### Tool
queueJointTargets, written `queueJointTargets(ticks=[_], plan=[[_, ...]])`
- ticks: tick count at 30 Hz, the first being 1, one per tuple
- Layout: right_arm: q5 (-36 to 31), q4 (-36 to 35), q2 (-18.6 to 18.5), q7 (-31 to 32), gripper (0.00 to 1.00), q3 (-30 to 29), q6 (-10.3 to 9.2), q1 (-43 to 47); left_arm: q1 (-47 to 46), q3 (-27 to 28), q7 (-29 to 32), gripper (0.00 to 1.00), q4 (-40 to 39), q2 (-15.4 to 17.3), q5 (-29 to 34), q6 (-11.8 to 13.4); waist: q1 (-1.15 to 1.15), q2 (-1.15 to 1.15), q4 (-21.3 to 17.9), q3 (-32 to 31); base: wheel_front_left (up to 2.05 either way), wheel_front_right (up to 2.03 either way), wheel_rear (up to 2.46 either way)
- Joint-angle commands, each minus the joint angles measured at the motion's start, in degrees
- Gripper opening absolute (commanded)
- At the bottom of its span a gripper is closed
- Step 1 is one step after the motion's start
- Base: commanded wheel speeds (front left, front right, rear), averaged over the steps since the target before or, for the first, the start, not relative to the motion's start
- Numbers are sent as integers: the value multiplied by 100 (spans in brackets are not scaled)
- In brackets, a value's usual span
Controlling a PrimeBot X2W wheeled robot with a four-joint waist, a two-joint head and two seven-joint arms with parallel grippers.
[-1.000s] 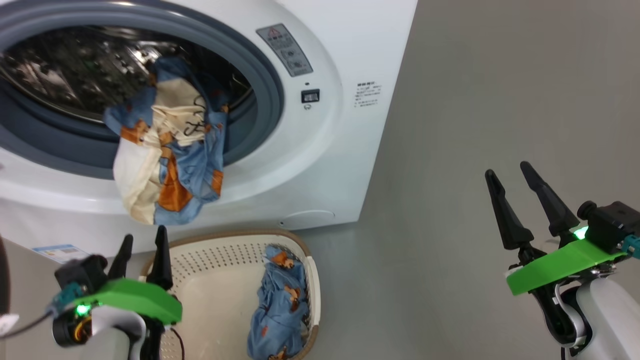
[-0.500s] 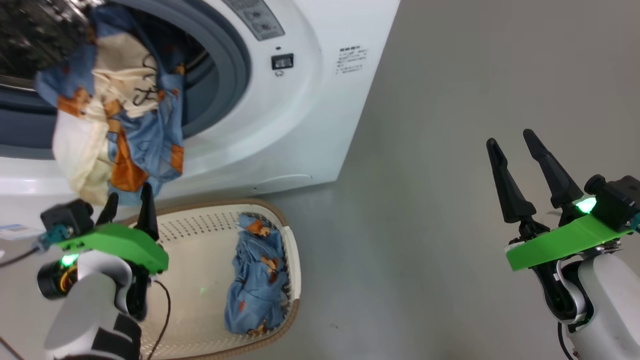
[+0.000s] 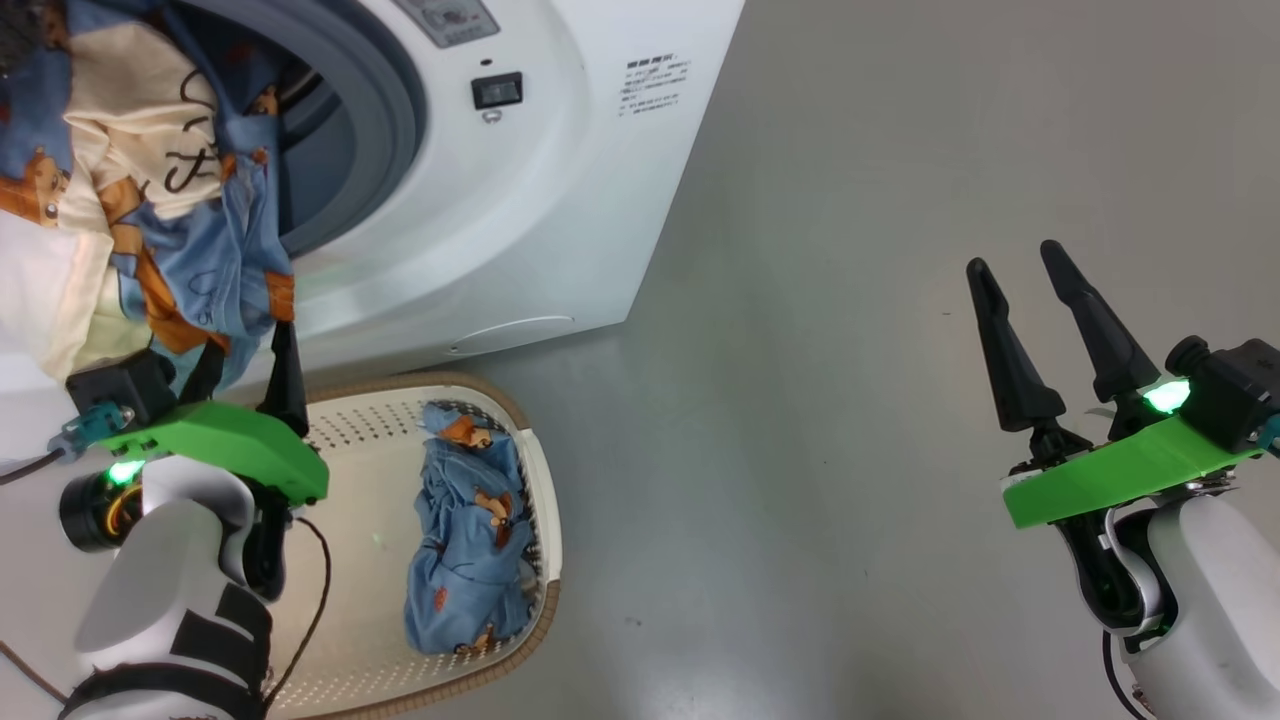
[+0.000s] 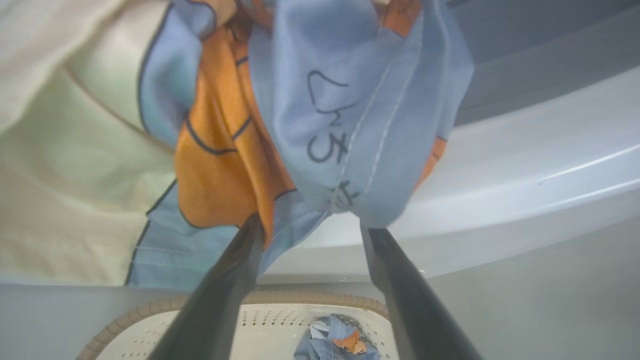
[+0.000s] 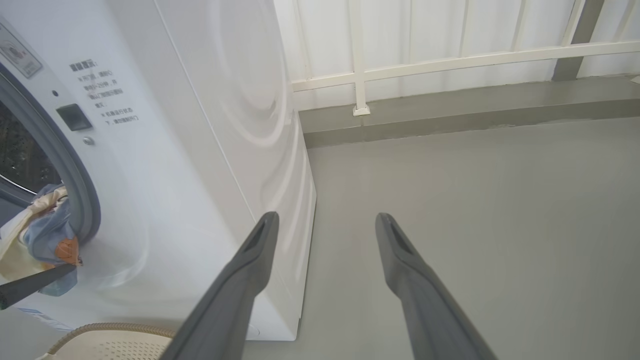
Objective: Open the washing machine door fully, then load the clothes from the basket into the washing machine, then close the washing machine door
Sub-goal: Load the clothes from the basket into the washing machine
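The white washing machine [image 3: 560, 200] stands at the upper left with its opening uncovered; its door is out of view. Blue, orange and cream clothes [image 3: 130, 200] hang out over the grey gasket. My left gripper [image 3: 250, 338] is open just under this bundle, its fingertips at the lowest blue fold [image 4: 340, 100] with nothing gripped. The left wrist view looks along the left gripper [image 4: 310, 224] at that fold. Below is the cream basket [image 3: 530, 480] holding one blue bear-print garment [image 3: 465, 540]. My right gripper [image 3: 1012, 256] hangs open over bare floor, far to the right.
Grey floor [image 3: 820, 400] stretches to the right of the machine and basket. The right wrist view looks past my right gripper [image 5: 326, 217] at the machine's side panel [image 5: 240, 125], a raised grey kerb and a white railing [image 5: 450, 55] behind it.
The head camera has swung, sliding the machine and basket left and up in the picture. My left gripper's tips have come to the hanging clothes' lower edge. The right gripper has moved a little lower.
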Motion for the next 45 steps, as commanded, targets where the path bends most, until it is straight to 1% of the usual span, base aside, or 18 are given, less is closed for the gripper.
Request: queueJointTargets(ticks=[1,6,11,19,24,25,26,27,37,40,41,45], plan=[[-61,-116,-62,-46,100,21,25,4,-19,102,-100,100,-148,219,-64,3,-1,0,-6,-15,0,0,0],[-79,-86,-50,-46,100,27,25,30,70,142,-123,100,-280,170,-211,3,-1,0,32,-94,0,0,0],[-77,-93,-87,-46,100,74,25,15,69,315,-126,100,-270,232,-262,57,-1,0,107,-92,0,0,0],[-68,-124,-160,-46,100,158,25,-85,-383,346,-121,100,304,349,-281,87,-1,0,125,52,0,0,0],[-59,-105,-168,-46,100,174,25,-87,-491,445,-126,100,301,443,-268,125,-1,0,72,42,0,0,0],[-59,-100,-166,-46,100,172,25,-80,-478,451,-126,83,294,449,-257,120,-1,0,66,35,0,0,0],[-60,-95,-163,-46,100,171,25,-75,-463,453,-126,50,288,451,-247,111,-1,0,64,28,0,0,0],[-62,-91,-159,-46,100,169,25,-69,-448,451,-127,0,279,455,-237,99,-1,0,64,22,0,0,0],[-71,-59,-100,-46,100,152,25,-37,-172,447,-127,0,-118,428,-109,26,-1,0,164,-104,0,0,0],[-63,-50,-80,-46,100,145,25,-17,-50,442,-128,0,-450,446,-28,15,-1,0,199,-149,0,0,0],[-63,-50,-80,-46,100,145,25,-17,-50,442,-128,0,-450,446,-28,15,-1,0,199,-149,0,0,0],[-59,-56,-69,-46,100,114,25,12,-3,478,-128,0,-964,416,34,9,-1,0,266,-148,0,0,0]])
